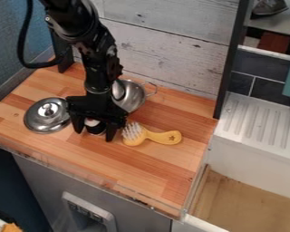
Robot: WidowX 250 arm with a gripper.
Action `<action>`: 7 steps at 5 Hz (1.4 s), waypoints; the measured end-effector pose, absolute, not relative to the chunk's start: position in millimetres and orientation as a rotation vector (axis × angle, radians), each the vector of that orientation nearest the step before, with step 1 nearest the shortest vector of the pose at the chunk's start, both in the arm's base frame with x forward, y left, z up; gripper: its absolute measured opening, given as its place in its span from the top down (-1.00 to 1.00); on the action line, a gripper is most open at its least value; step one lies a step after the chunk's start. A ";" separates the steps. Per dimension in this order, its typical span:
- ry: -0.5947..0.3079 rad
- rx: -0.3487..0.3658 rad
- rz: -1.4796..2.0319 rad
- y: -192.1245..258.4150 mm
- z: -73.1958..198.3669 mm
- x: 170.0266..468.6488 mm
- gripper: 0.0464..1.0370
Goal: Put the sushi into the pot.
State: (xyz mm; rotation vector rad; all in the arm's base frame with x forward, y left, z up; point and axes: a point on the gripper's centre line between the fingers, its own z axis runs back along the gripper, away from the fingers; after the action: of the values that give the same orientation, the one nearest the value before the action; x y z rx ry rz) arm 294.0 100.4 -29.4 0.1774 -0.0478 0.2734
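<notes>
Black gripper [95, 132] lowered with its fingers spread apart, black-and-white sushi [95, 128] between them, yellow brush [162, 137] just beside the gripper, silver lid [43, 118] on its other side, metal pot [133, 96] partly hidden behind it.

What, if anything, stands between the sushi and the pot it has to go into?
Apart from the gripper itself, open around the sushi, nothing visible stands between it and the pot. The yellow brush lies just beside that path; the lid is on the sushi's far side.
</notes>
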 end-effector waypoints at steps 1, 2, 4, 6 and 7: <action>-0.051 0.152 0.290 99.5 -28.8 295.0 -0.31; -0.030 0.132 0.313 105.0 -29.2 290.4 0.00; 0.025 0.090 0.282 109.2 -23.2 272.0 0.05; -0.028 0.117 0.337 119.0 12.0 289.5 0.05; -0.073 0.112 0.311 106.7 28.6 317.3 0.05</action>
State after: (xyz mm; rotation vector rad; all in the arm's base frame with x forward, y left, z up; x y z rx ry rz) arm 317.3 106.7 28.6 0.1124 -0.0730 0.3106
